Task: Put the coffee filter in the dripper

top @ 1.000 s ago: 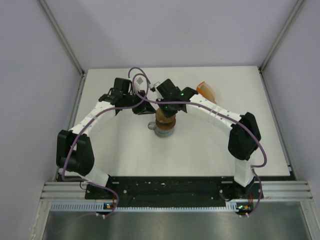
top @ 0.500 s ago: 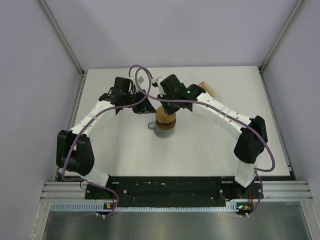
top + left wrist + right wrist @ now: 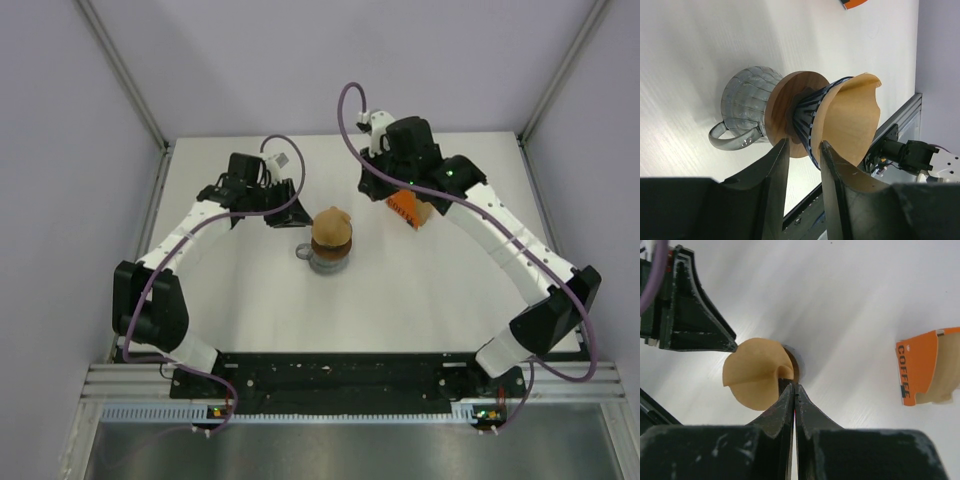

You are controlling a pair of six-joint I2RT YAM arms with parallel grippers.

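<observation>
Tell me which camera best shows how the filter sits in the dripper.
Left wrist: it sees the coffee filter side-on, seated in the dripper. Top external and right wrist show only the filter's top, dripper not visible.

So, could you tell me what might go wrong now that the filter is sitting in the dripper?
1. The coffee filter stands well proud of the blue rim of the dripper, with one edge curled. It looks loosely seated and might spring up or slip out.
2. The dripper rests on a brown ring atop the grey cup, and the left gripper is open close beside this stack. A careless retreat could knock it over.
</observation>
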